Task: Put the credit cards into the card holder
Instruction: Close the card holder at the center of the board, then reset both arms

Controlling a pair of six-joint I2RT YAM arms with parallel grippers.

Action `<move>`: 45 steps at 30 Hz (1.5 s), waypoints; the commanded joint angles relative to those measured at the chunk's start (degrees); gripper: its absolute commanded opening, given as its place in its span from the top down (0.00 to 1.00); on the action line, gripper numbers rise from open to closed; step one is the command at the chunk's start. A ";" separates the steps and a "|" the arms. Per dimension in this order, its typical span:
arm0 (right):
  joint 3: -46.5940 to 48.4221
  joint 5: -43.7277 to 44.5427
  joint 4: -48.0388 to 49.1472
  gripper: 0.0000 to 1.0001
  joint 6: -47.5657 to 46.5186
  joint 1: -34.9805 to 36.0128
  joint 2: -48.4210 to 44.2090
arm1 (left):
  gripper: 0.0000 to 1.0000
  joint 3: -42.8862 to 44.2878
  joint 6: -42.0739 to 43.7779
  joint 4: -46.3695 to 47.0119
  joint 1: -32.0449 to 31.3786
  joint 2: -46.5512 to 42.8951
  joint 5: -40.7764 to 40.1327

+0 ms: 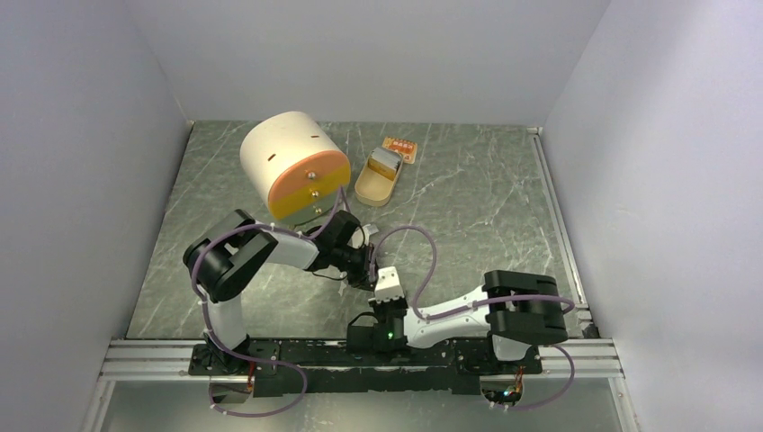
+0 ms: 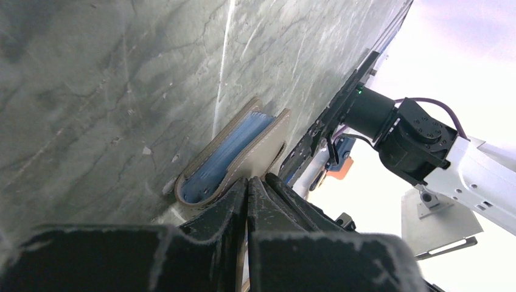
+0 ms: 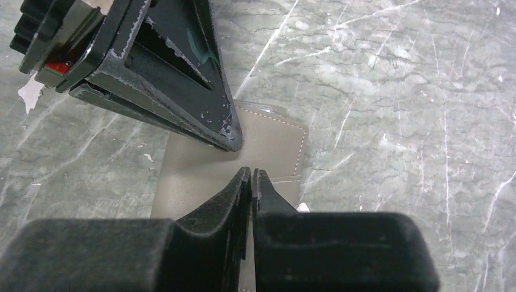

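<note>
The card holder is a taupe stitched folding case, blue inside; I cannot tell whether that blue is lining or a card. It stands bent in a U on the table. My left gripper is shut on one flap, with a tan edge showing between its jaws. The holder also shows in the right wrist view, where my right gripper is shut on its near edge, just below the left fingers. Both grippers meet at the near middle. A gold-orange card lies at the back.
A tan oval tin with a grey object in it lies beside the orange card. A large white cylinder with an orange face lies at the back left, close behind the left arm. Grey walls enclose the marbled table.
</note>
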 commanded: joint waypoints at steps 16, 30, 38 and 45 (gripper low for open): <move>-7.67 -14.49 -2.08 0.91 10.11 4.86 2.97 | 0.91 -3.10 3.59 -1.04 3.38 7.67 -5.69; 9.78 -0.15 -24.66 0.61 12.28 1.71 -11.88 | 0.88 10.59 9.01 -23.05 5.44 -12.45 -13.83; 7.92 -8.38 -9.94 0.28 -11.38 -7.74 -38.79 | 0.65 22.59 13.07 -37.95 6.11 -28.03 -28.80; 6.52 -10.46 -7.48 0.01 -14.38 -8.48 -52.53 | 0.01 21.31 17.25 -44.11 6.09 -45.95 -35.38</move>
